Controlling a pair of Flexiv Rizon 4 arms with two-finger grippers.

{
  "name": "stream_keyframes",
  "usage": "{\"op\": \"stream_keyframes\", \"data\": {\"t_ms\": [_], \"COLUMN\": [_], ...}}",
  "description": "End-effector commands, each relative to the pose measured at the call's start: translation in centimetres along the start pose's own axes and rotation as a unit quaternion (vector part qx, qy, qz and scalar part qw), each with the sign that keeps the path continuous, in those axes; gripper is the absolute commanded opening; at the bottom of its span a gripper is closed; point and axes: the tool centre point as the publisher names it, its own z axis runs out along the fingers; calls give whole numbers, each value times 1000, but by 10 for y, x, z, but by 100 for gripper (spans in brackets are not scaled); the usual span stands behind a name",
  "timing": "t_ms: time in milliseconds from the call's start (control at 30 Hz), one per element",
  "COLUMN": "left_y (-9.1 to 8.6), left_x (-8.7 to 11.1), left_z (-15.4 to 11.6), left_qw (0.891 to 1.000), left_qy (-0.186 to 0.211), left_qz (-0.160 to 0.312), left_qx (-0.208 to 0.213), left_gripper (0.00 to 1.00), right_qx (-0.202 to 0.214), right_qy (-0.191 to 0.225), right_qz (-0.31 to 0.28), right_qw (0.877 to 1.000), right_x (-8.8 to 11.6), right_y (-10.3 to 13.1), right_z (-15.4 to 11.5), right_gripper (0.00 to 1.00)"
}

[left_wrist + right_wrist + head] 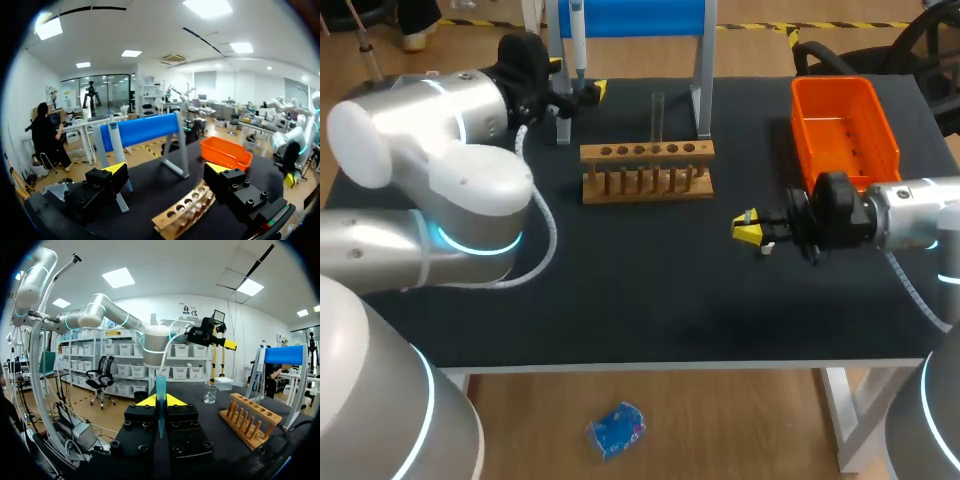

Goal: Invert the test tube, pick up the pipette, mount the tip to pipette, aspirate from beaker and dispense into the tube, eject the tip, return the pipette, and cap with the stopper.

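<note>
A pipette hangs on the blue-barred stand at the table's back. My left gripper is open right in front of it. In the left wrist view the pipette stands just ahead of one finger of the open gripper. A clear test tube stands upright in the wooden rack. My right gripper, right of the rack, is shut on a blue pipette tip, held upright with the wide end up. A small glass beaker sits near the stand.
An orange bin stands at the back right, behind my right arm. The rack lies between the two grippers. The stand's legs flank the rack's far side. The black tabletop reaches to the front edge.
</note>
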Motion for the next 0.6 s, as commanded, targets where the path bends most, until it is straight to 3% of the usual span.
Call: {"op": "stream_keyframes", "data": {"t_ms": [33,267,600], "left_y": [-3,-12,-12], "left_x": [0,-18,-18], "left_z": [36,56,56], "left_qw": [997,989,989], "left_qy": [-72,-148,-148], "left_qz": [0,-16,-16], "left_qx": [22,16,16], "left_gripper": [100,100,100], "right_qx": [0,0,0], "right_qy": [-1,-1,-1], "right_qz": [0,0,0], "right_qw": [1000,1000,1000], "right_x": [1,1,1], "right_y": [0,0,0], "right_z": [0,0,0], "right_gripper": [0,0,0]}}
